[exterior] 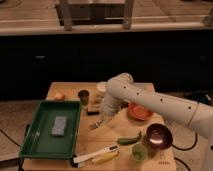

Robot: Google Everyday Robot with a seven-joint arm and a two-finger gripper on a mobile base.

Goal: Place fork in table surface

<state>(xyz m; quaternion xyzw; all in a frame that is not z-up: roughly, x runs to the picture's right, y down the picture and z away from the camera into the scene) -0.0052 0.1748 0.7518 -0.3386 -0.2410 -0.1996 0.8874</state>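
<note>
Fork (95, 125): slim, silvery, seen against the middle of the table surface (107, 140), just right of the green tray (51, 131), tines toward the tray; whether it rests on the wood or is clear of it cannot be told.

Gripper (101, 120): at the end of the white arm (150, 100), at the handle end of the fork. Whether it pinches the fork or has let go cannot be told.

Judgement on progress: middle or late stage, depending on whether the fork is down and released, which cannot be told. The fork is apart from the other objects. What seems left: lower the fork onto the table and release it if that is not yet done, then lift the arm away without dragging the fork.

Surroundings:
- green tray holds a grey sponge (59, 126)
- white-handled utensil (95, 154) and yellow-handled utensil (106, 159) lie together near the front edge, well apart from the fork
- green chilli (129, 139) sits right of the fork, near a green cup (139, 151) and a dark bowl (158, 135)
- orange plate (139, 111) behind the arm
- small dark cup (83, 96) and a pale round item (59, 96) toward the back left

Risk as judged: the tray wall is close; a sideways pull on withdrawal could nudge the fork against it.
</note>
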